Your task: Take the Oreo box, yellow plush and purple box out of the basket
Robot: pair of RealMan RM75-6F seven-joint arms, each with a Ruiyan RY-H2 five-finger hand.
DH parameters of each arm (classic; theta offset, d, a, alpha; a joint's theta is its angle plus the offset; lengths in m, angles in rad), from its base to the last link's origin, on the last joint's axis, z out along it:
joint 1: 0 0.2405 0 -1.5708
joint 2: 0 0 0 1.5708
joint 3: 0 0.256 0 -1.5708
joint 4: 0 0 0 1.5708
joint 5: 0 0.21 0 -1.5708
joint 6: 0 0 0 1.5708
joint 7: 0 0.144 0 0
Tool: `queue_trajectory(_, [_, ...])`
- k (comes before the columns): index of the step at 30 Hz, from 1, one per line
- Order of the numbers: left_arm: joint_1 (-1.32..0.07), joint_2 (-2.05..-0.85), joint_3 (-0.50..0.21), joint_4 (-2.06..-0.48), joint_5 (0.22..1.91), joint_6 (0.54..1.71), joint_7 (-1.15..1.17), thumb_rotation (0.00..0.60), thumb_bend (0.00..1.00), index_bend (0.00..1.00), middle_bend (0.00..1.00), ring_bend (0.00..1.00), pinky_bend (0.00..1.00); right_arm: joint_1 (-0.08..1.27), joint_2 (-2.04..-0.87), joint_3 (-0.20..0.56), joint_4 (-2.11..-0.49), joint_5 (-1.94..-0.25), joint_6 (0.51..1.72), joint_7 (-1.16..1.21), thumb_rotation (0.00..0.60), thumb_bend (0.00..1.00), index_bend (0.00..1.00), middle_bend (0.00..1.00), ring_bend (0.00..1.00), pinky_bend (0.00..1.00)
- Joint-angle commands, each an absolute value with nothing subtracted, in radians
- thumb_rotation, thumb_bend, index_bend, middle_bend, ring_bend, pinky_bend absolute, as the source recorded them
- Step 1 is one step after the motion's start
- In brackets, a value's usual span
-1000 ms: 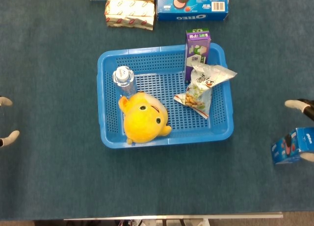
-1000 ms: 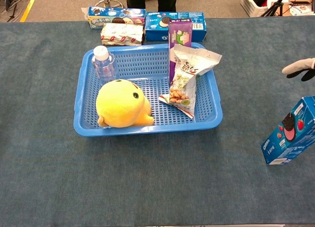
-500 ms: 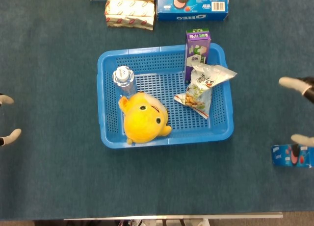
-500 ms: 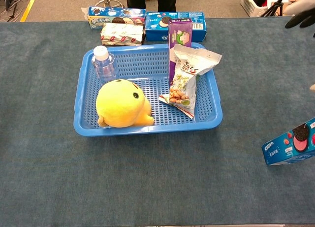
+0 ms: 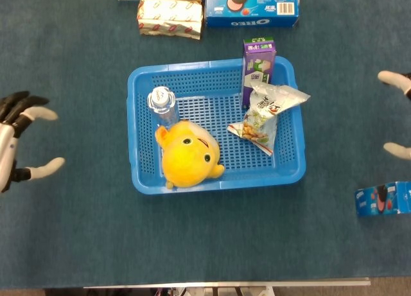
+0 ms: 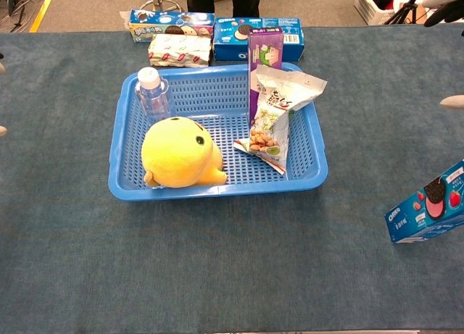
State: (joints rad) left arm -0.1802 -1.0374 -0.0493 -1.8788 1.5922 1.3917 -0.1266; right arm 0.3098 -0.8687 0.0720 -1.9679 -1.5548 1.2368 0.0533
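- Plush (image 5: pixel 189 155), yellow, lay in the basket (image 5: pixel 138 122) at its front left, just in front of a bottle (image 5: pixel 162 104) with a white cap.
- Left hand (image 5: pixel 18 142) hovered over the bench (image 5: pixel 77 232) well left of the basket, fingers (image 5: pixel 48 169) spread and holding nothing.
- Purple box (image 5: pixel 258 66) stood upright in the basket's back right corner, with a snack bag (image 5: pixel 266 113) leaning against its front.
- Beyond the basket, at the far edge of the bench, lay a wrapped pack (image 5: pixel 169 17) and a large Oreo carton (image 5: pixel 252 6).
- Oreo box (image 5: pixel 384 200) rested on the bench outside the basket, well to its right and nearer the front edge.
- Right hand (image 5: pixel 397 113) showed only at the right edge, above the Oreo box and apart from it, fingers (image 5: pixel 393 79) wide apart and empty.
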Motion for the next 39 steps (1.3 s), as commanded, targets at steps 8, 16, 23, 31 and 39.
queue_trajectory(8, [-0.255,-0.845,0.003,-2.095,1.679,1.253,-0.241,0.6,0.0,0.19,0.09,0.05,0.17,0.342,-0.897,0.102,-1.9,-1.502,1.207,0.046,0.6,0.0,0.18,0.28,0.21,0.3])
queue_trajectory(16, [-0.257,-0.855,0.043,-2.136,1.729,1.229,-0.189,0.6,0.0,0.16,0.08,0.01,0.17,0.401,-0.912,0.157,-1.908,-1.5,1.193,0.009,0.6,0.0,0.18,0.27,0.21,0.3])
queue_trajectory(23, [-0.266,-0.921,0.049,-2.118,1.744,1.225,-0.17,0.6,0.0,0.13,0.0,0.0,0.16,0.434,-0.933,0.171,-1.898,-1.467,1.159,-0.01,0.6,0.0,0.18,0.27,0.21,0.3])
queue_trajectory(31, [-0.311,-1.008,0.026,-2.099,1.768,1.216,-0.199,0.6,0.0,0.1,0.0,0.0,0.15,0.435,-0.945,0.167,-1.877,-1.452,1.16,-0.005,0.6,0.0,0.18,0.27,0.21,0.3])
queue_trajectory(39, [-0.371,-1.135,0.008,-2.038,1.744,1.142,-0.12,0.6,0.0,0.09,0.0,0.0,0.14,0.421,-0.933,0.161,-1.873,-1.453,1.18,0.01,0.6,0.0,0.18,0.27,0.21,0.3])
